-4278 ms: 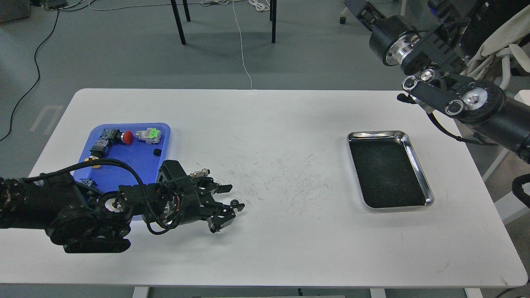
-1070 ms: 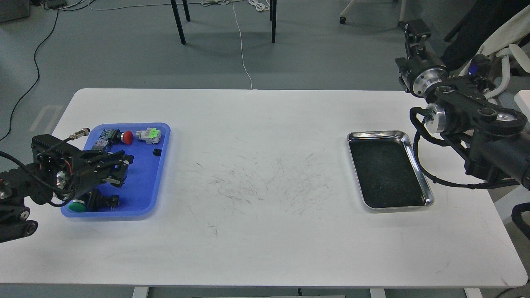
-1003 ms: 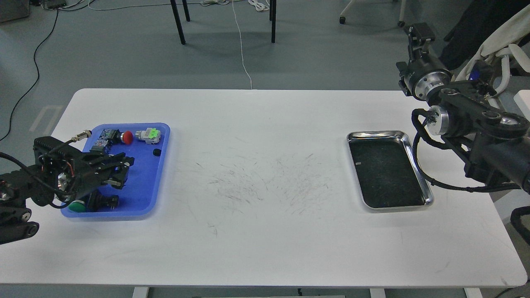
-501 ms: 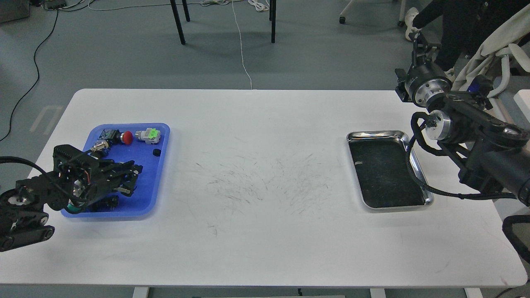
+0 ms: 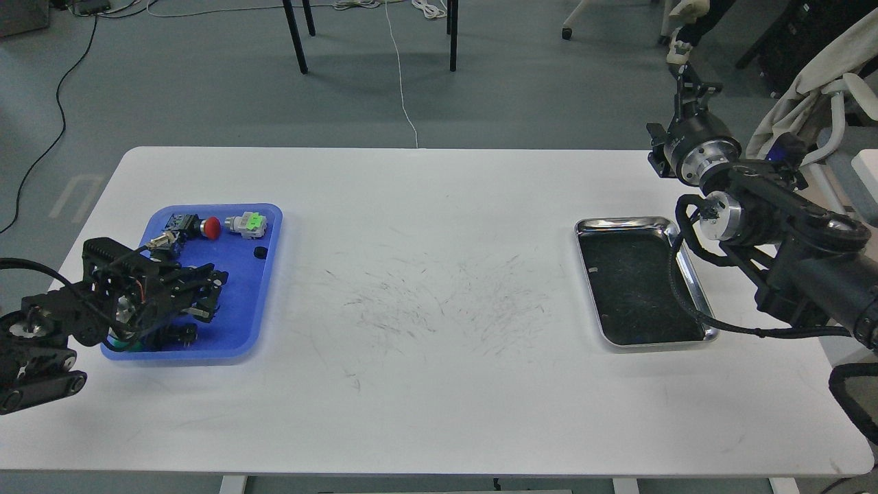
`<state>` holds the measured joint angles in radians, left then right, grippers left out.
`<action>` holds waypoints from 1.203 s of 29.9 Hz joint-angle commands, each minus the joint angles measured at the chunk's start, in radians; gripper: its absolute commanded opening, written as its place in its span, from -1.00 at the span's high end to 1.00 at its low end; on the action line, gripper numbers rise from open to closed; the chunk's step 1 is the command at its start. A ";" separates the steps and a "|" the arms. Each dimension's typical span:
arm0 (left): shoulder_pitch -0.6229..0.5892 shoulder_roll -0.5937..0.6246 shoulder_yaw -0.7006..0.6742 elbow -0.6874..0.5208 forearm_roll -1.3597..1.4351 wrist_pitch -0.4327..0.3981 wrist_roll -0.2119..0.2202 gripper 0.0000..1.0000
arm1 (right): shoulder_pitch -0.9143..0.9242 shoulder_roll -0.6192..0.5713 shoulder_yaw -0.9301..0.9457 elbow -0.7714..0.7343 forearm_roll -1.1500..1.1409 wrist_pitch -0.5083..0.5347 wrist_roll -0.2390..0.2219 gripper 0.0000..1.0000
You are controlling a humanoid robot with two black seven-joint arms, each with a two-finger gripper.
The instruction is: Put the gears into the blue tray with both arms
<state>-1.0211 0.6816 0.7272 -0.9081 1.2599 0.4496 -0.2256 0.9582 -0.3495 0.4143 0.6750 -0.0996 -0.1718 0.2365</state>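
Observation:
The blue tray (image 5: 241, 302) lies at the table's left end. One small black round gear (image 5: 260, 252) rests near the tray's right rim. My left gripper (image 5: 214, 296) hovers low over the tray's middle, and blue shows between its two nearly closed fingers; I see nothing held in them. My right gripper (image 5: 688, 68) is off the table's far right corner, pointing up and away. It looks small and dark, with its fingers spread wide open. No gear shows on the bare table.
Push-button switches lie in the blue tray: a red-capped one (image 5: 212, 228), a green one (image 5: 254, 221) and another partly under my left gripper. An empty steel tray (image 5: 691, 269) with a dark bottom sits at the right, below my right forearm. Chair legs stand beyond the far edge.
My left gripper went from mid-table, where a gear sat at its fingertips, to over the blue tray, then drifted slightly left. My right wrist shifted left and its gripper moved down.

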 commanded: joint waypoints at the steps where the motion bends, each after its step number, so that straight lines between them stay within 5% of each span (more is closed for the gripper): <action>1: -0.001 0.000 0.000 0.000 0.001 0.003 0.002 0.42 | -0.001 0.001 0.000 0.000 0.000 0.000 0.004 -0.94; 18: -0.002 0.038 -0.098 -0.015 0.000 -0.002 0.000 0.10 | 0.004 0.000 -0.005 0.000 -0.002 0.000 0.006 -0.94; 23: -0.017 0.127 -0.214 -0.066 -0.033 -0.052 0.002 -0.25 | 0.004 -0.002 0.004 0.001 0.000 0.000 -0.002 -0.94; 26: -0.019 0.142 -0.317 -0.068 -0.095 -0.086 -0.003 -0.83 | 0.001 -0.002 0.029 0.001 0.003 0.000 -0.005 -0.94; 30: -0.020 0.145 -0.373 -0.068 -0.192 -0.111 -0.052 -0.85 | -0.002 0.001 0.040 0.008 0.003 0.001 -0.005 -0.94; 36: -0.060 0.150 -0.457 -0.068 -0.482 -0.179 -0.067 -0.94 | -0.009 0.000 0.050 0.024 0.008 -0.003 -0.005 -0.94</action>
<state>-1.0686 0.8299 0.3135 -0.9766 0.9113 0.3143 -0.2887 0.9509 -0.3486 0.4610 0.6926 -0.0925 -0.1710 0.2303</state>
